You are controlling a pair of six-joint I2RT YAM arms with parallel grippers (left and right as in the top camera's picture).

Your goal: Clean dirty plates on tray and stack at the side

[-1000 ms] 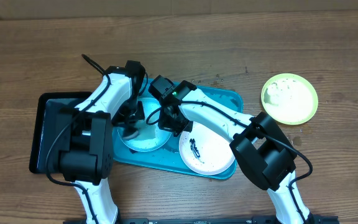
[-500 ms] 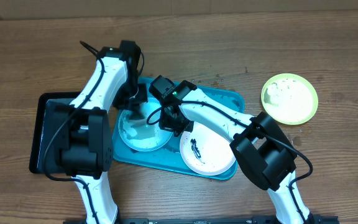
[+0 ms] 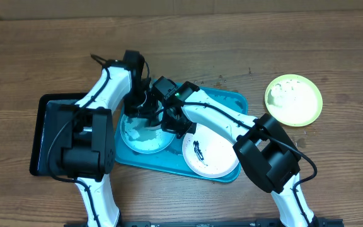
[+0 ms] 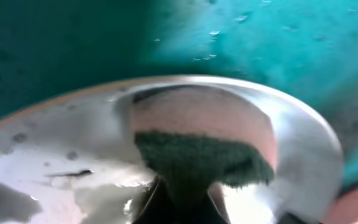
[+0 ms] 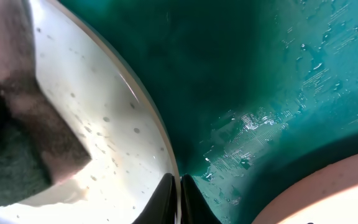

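lying at the 9 o'clock end of the blue tray [image 3: 229, 101], the light-blue plate [image 3: 137, 140] is wet and streaked. the left hand [image 4: 179, 205] is clenched on a sponge [image 4: 197, 158] held against it; the right hand [image 5: 179, 198] pinches its 2 o'clock rim. a smeared white plate [image 3: 214, 159] shares the tray at 4 o'clock; a yellow-green plate [image 3: 293, 99] sits on the surface [image 3: 307, 38] at 3 o'clock.

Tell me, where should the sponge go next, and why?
Probably a short wipe back across the blue-rimmed plate: the left fingers hold the sponge at its far edge, dark smudges show elsewhere on it, and the right fingers pinch its rim to steady it.
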